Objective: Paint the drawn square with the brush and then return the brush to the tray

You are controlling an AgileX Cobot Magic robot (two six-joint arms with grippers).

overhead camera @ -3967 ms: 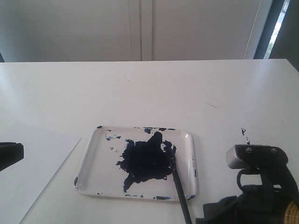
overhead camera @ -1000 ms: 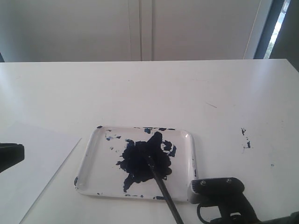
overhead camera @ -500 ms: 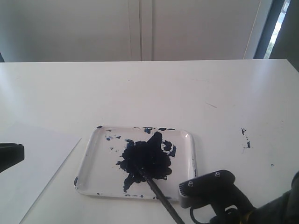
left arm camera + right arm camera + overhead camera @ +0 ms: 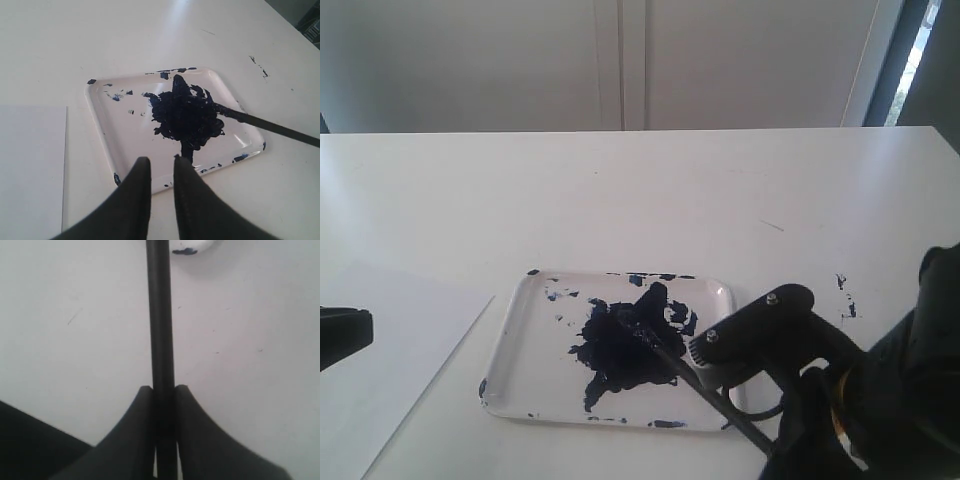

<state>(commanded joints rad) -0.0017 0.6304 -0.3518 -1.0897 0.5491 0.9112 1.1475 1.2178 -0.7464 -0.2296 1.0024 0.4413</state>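
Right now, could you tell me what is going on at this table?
The right gripper is shut on the brush by its handle, with the bristles dipped in the dark paint blotch in the tray. The left gripper hovers empty near the white paper sheet beside the tray, jaws slightly apart.

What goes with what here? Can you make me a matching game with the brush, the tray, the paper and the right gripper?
Things:
1. brush
2. tray
3. paper sheet
4. right gripper

States:
A. plain white, lying flat beside the tray
B. shut on the black handle
C. tip resting in the dark paint
D. has a big blue-black blotch in its middle

Pairs: 1-C, 2-D, 3-A, 4-B
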